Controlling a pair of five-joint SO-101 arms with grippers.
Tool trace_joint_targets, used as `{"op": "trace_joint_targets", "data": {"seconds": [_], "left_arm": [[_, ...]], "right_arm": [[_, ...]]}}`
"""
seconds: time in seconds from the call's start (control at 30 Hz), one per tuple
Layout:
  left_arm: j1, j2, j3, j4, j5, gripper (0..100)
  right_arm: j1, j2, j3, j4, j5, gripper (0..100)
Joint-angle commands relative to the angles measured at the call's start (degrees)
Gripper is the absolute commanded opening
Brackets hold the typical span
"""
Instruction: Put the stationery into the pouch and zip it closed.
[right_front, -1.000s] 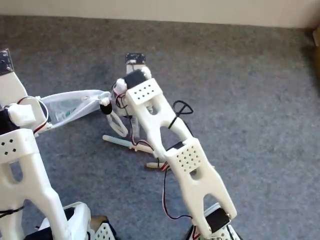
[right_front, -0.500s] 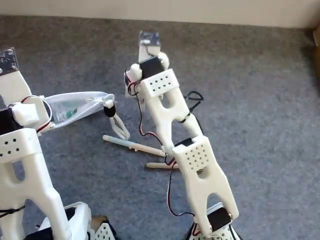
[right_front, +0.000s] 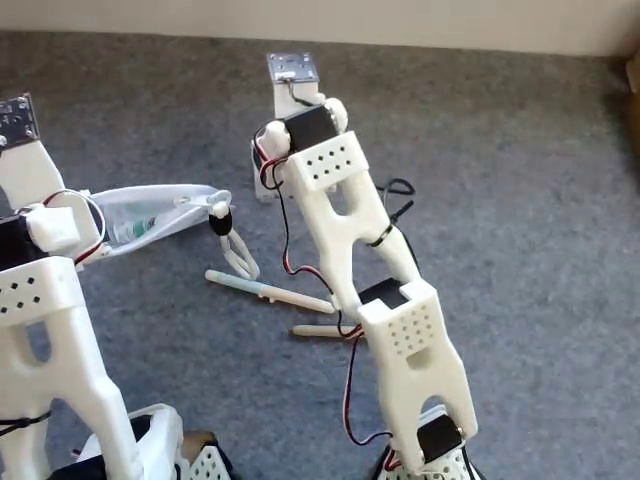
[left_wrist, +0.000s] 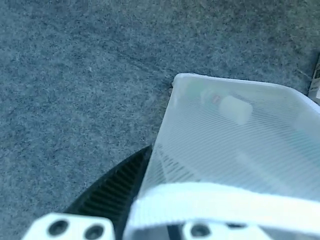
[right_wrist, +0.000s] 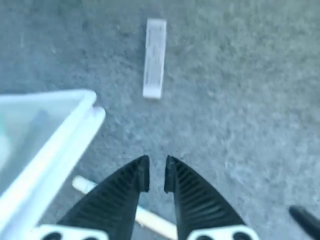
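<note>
Desk: covered in grey felt (right_front: 520, 200), running back to the far edge.
Room: a pale wall (right_front: 400, 18) runs along the far edge of the desk.
Pouch: a clear pouch (right_front: 150, 215) sits at the left side of the desk, with a few items dimly visible inside. Its free end points toward the middle, and a zip loop (right_front: 232, 248) hangs from that end.
Left pincer: the left pincer (left_wrist: 142, 160) is clamped on the pouch's left end, with one dark jaw under the clear sheet.
Pens: two pens lie near the middle, toward the near edge. The longer pen (right_front: 265, 290) is just beside the zip loop.
Right pincer: the right pincer (right_wrist: 156, 172) is nearly closed, a thin gap between its jaws and nothing in them. It hangs over bare felt just beside the pouch's free end.
Stick: a small white stick (right_wrist: 154, 58) lies flat beyond the right pincer, apart from the pouch.
</note>
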Motion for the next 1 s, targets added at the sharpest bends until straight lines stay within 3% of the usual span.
{"op": "trace_joint_targets", "data": {"seconds": [0.0, 0.17, 0.37, 0.73, 0.83, 0.97], "left_arm": [[0.8, 1.2, 1.0, -1.0, 0.5, 1], [0.7, 1.4, 1.0, -1.0, 0.5, 1], [0.7, 1.5, 1.0, -1.0, 0.5, 1], [0.7, 1.3, 2.0, -1.6, 0.4, 1], [0.7, 1.2, 3.2, -3.3, 0.4, 1], [0.6, 1.2, 3.3, -3.3, 0.4, 1]], "right_arm": [[1.0, -3.1, -0.3, -5.8, 0.6, 5.3], [-0.4, 3.3, -0.8, -11.0, 0.5, 6.8], [-1.8, 10.5, -0.9, -17.5, 0.5, 20.6], [-2.6, 19.9, -0.9, -26.9, 1.0, 20.6], [-2.5, 21.3, -0.9, -26.9, 1.1, 18.8], [-1.5, 20.6, -0.9, -26.7, 1.1, 3.4]]}}
